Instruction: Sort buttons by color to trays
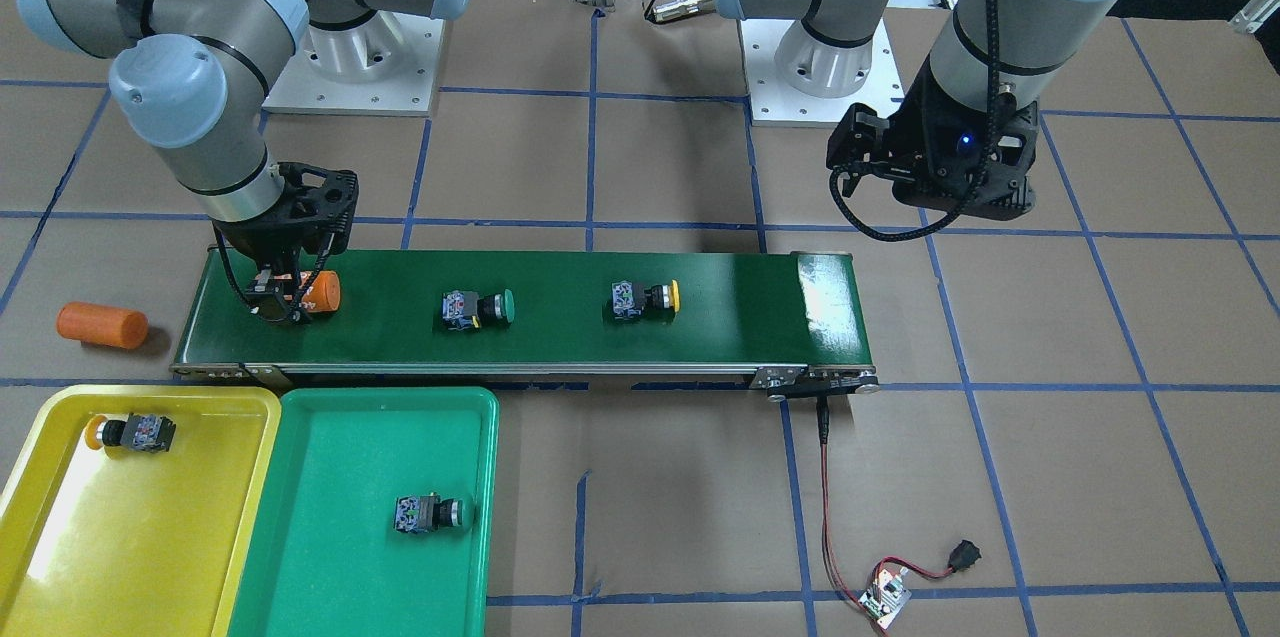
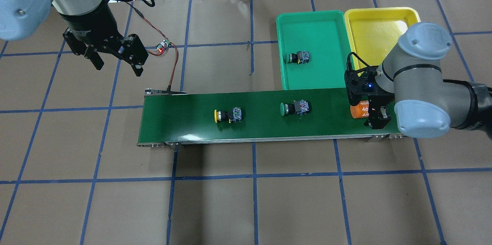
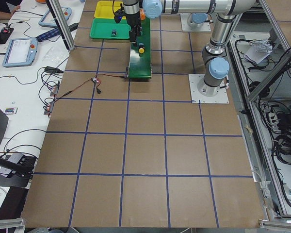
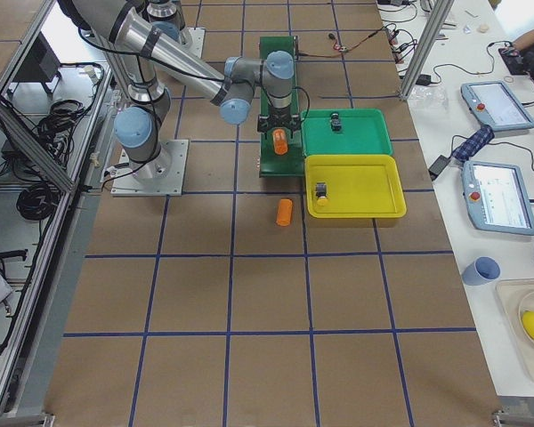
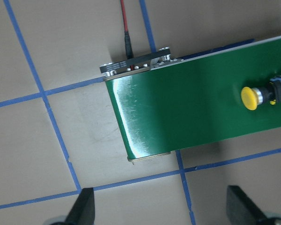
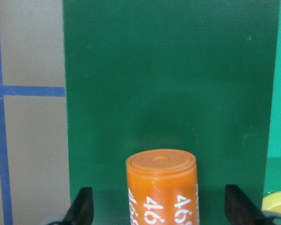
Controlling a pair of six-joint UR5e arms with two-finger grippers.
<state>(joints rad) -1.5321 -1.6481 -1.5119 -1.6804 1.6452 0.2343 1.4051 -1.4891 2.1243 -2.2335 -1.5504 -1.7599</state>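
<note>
A yellow button (image 1: 645, 299) and a green button (image 1: 478, 308) lie on the conveyor belt (image 1: 720, 327). Another yellow button (image 1: 130, 433) lies in the yellow tray (image 1: 60, 547), and another green button (image 1: 430, 513) in the green tray (image 1: 330, 567). My right gripper (image 1: 285, 302) is open, low over the belt's end by the trays. Its fingers (image 6: 82, 208) straddle an orange cylinder (image 6: 161, 183) without touching it. My left gripper (image 2: 117, 66) is open and empty, high above the table beyond the belt's other end; its wrist view shows the belt's yellow button (image 5: 267, 93).
A second orange cylinder (image 1: 102, 325) lies on the table beside the belt's end, near the yellow tray. A small circuit board (image 1: 885, 597) with red wires runs to the belt's other end. The table is brown with blue tape lines.
</note>
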